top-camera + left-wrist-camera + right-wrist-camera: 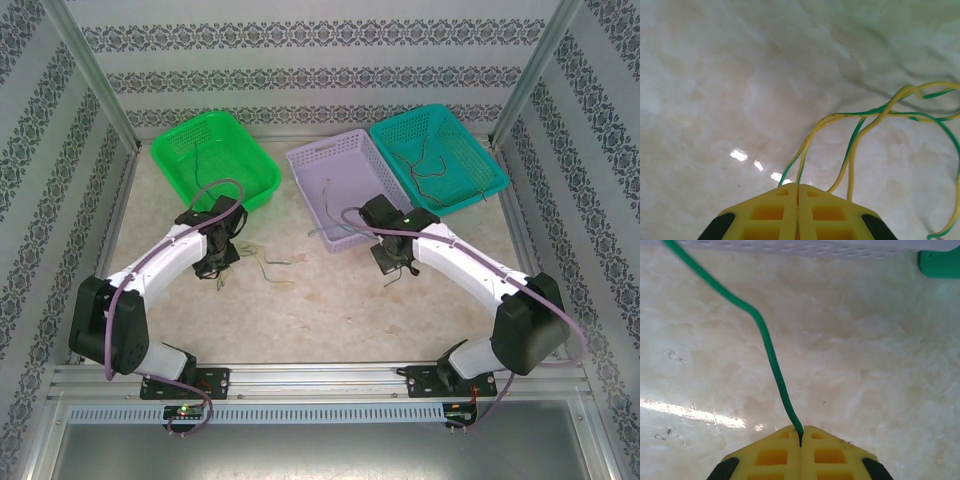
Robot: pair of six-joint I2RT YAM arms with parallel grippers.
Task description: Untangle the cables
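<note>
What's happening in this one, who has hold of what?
Two robot arms are working on thin cables lying on a pale table. The right gripper is shut on a green cable, which runs from its fingertips towards the lavender basket. The left gripper is shut at the end of a tangle of yellow and green cables, apparently pinching a strand. The strands in that tangle are crossed over one another.
</note>
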